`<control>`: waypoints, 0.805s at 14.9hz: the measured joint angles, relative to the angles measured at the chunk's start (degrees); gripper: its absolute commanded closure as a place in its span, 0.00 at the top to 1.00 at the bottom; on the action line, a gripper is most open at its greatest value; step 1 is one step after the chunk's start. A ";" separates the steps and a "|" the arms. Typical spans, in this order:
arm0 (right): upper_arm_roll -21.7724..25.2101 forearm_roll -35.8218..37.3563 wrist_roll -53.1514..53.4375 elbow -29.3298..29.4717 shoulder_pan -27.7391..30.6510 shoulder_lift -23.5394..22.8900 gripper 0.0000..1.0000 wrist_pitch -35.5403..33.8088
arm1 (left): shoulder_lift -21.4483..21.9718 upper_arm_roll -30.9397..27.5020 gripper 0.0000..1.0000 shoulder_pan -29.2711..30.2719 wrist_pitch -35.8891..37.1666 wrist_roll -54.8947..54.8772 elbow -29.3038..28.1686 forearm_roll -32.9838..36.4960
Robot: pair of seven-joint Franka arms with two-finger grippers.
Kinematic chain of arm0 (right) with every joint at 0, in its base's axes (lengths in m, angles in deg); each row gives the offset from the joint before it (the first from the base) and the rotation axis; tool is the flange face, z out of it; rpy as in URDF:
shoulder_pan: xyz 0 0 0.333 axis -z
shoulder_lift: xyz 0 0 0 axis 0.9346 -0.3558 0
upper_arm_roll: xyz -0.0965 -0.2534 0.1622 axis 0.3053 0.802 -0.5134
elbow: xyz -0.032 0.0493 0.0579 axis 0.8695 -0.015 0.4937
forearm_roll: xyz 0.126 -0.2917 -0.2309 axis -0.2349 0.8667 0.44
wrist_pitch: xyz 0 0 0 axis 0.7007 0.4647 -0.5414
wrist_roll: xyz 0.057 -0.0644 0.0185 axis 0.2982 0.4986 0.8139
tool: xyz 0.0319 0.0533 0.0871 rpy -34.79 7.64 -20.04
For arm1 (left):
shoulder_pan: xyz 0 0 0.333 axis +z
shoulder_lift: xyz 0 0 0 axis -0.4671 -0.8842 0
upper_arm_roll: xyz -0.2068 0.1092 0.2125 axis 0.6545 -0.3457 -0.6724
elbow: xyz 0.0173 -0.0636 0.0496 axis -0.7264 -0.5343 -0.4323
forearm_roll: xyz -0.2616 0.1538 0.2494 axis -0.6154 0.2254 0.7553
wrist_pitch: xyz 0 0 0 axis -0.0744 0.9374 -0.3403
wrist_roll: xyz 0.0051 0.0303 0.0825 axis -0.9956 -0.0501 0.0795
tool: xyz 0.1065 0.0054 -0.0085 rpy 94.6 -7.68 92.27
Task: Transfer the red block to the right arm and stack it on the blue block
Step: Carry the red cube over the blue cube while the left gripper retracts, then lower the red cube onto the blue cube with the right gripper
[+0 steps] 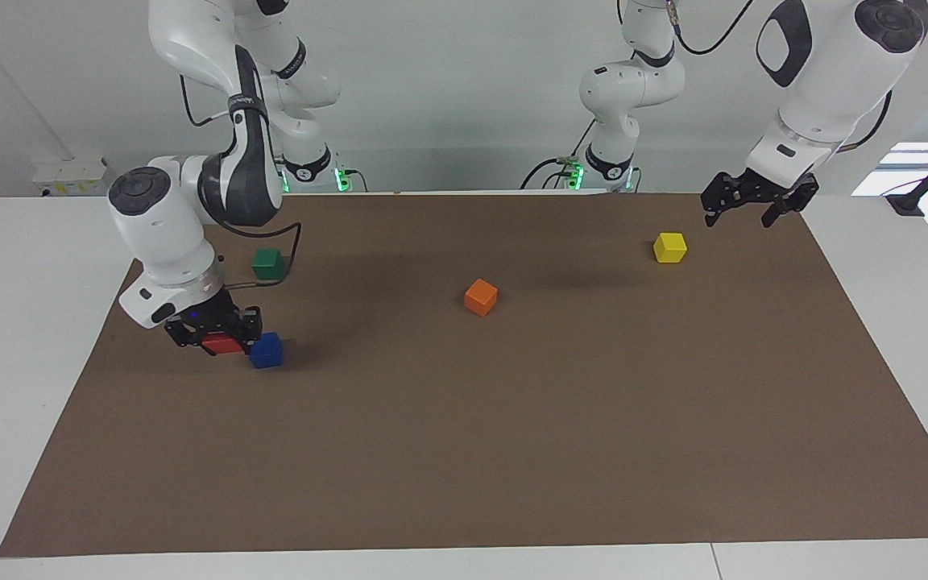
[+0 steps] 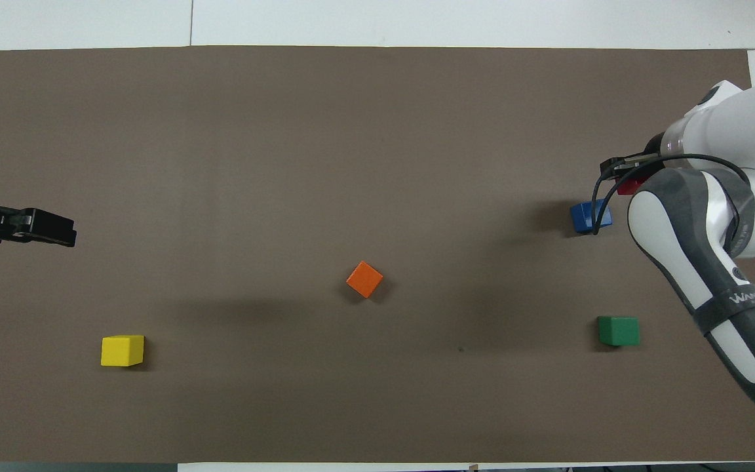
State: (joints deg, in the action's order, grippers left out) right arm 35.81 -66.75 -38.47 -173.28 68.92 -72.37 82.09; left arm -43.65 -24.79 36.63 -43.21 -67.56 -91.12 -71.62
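Holding the red block (image 1: pixel 222 345) clamped between its fingers, the right gripper (image 1: pixel 213 332) hangs well above the table near the blue block (image 1: pixel 266 350), not above it. Judged light, rigid, glossy; flat opposite faces suit the grip. Left gripper (image 1: pixel 756 205) hangs spread apart, empty, above the mat's left side.

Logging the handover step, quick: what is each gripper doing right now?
Left gripper: open, empty, waiting above the mat's left side.
Right gripper: shut on the small glossy red cube, held well above the table near the small dark-blue cube.
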 measured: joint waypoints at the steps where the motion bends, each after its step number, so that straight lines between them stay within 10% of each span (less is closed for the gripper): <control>1: -0.03 0.79 0.01 -0.04 -0.27 -0.29 0.00 0.50 | 0.00 -0.01 1.00 0.00 0.00 -0.01 0.05 0.01; 12: -0.06 5.54 3.76 -4.23 -3.13 -3.21 0.00 9.03 | -4.85 -2.92 1.00 -3.69 4.04 -0.19 7.90 0.02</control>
State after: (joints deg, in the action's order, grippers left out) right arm 35.75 -61.21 -34.71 -177.51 65.79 -75.58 91.12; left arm -48.50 -27.71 32.94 -39.17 -67.76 -83.22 -71.60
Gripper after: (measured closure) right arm 0.436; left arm 0.000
